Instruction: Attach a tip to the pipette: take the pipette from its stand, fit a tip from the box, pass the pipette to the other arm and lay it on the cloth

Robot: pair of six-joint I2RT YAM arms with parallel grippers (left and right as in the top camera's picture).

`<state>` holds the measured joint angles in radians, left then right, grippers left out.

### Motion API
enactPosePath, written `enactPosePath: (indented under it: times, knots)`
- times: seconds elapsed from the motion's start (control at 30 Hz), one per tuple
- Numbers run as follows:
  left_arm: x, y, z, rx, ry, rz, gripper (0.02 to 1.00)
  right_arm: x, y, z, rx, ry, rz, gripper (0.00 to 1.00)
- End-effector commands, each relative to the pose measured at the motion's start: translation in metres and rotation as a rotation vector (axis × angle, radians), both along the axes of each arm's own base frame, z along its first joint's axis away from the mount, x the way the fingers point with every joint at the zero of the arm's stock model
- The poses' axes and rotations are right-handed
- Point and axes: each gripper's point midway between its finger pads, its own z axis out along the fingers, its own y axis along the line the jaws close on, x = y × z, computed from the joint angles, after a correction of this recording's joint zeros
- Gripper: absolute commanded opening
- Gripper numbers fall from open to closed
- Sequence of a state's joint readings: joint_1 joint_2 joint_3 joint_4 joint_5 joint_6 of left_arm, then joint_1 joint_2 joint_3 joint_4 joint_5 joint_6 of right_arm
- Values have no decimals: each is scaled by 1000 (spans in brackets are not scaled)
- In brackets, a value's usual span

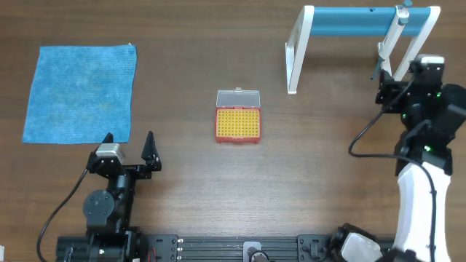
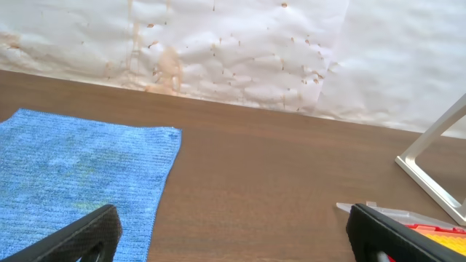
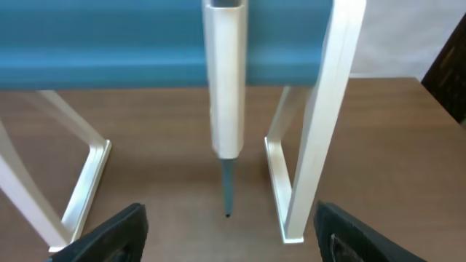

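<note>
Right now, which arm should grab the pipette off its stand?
The right arm. Its open fingers face the pipette hanging on the stand. The left arm's fingers sit far away, beside the cloth.

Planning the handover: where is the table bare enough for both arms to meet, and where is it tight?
Bare table lies between the cloth and the tip box, and between that box and the stand. Crowded: the stand, where the right tool faces the pipette.

No lettering, label, number or sign can be read. If the tip box (image 1: pixel 238 125) carries print, it is too small to tell.
</note>
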<state>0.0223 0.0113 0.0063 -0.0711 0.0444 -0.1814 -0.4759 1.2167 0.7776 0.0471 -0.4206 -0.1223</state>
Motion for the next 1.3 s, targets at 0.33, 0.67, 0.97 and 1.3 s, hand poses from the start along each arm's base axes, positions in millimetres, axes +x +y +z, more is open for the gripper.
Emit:
enactPosePath:
  times: [0.33,0.67,0.97,1.3]
  knots:
    - [0,0,-1,-4,4,3,998,48,5,-20,21,-108,184,755]
    - [0,0,-1,-4,4,3,996,72,-7,-28,36,-167,105,752]
    - [0,0,-1,-5,4,3,998,82,-8,-27,60,-199,104,755]
    - [0,0,-1,-5,4,3,996,105,2,-30,63,-197,140,757]
